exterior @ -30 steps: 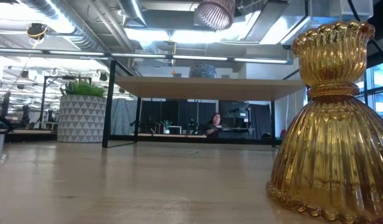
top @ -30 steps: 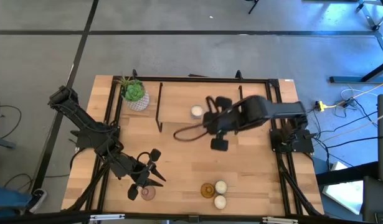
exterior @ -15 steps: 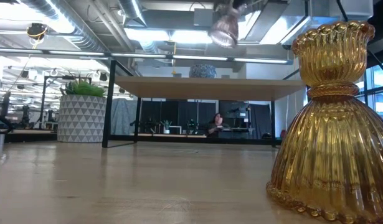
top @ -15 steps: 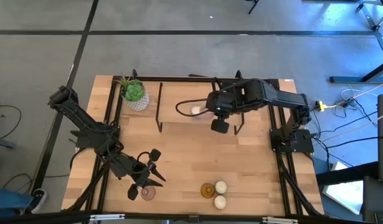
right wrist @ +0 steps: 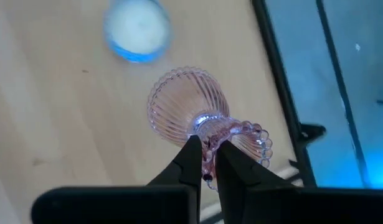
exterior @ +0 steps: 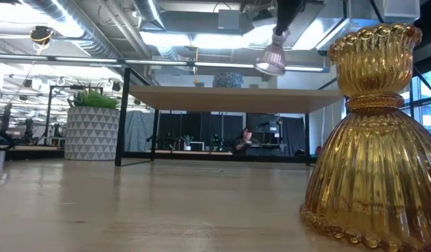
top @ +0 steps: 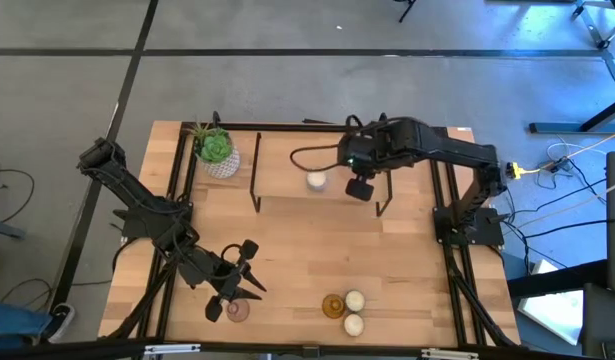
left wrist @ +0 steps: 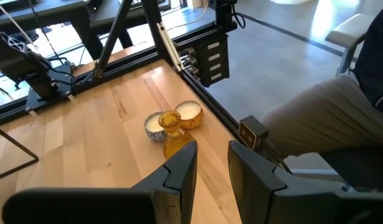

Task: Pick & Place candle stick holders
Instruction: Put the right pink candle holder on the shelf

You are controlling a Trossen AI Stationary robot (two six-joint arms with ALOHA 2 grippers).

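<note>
A pink glass candle stick holder (right wrist: pixel 200 118) is held by the right gripper (right wrist: pixel 207 163), pinched shut on the beaded rim, so the piece hangs tilted off the fingertips with its narrow neck just beyond them and its round ribbed base pointing away toward the table. In the low view the same piece (exterior: pixel 272 59) is seen well above the table, carried in the air. From above, the right gripper (top: pixel 359 187) is placed over the far edge of the table (top: pixel 287 260), right of centre, just beside a cream-white holder (top: pixel 315 180) standing on the wood. The held piece's long axis runs outward from the fingertips and slants down, so it would need to be brought upright before being set down, judged from the tilt. The left gripper (top: pixel 242 272), jaws narrowly parted and holding nothing visible, waits near the near left corner, with a second pink holder (top: pixel 236 311) just beside it at the near edge. An amber holder (top: pixel 333 306) and two cream-white holders (top: pixel 354 312) are grouped at the near edge, right of centre, well apart from the right gripper and nearer the left one.
</note>
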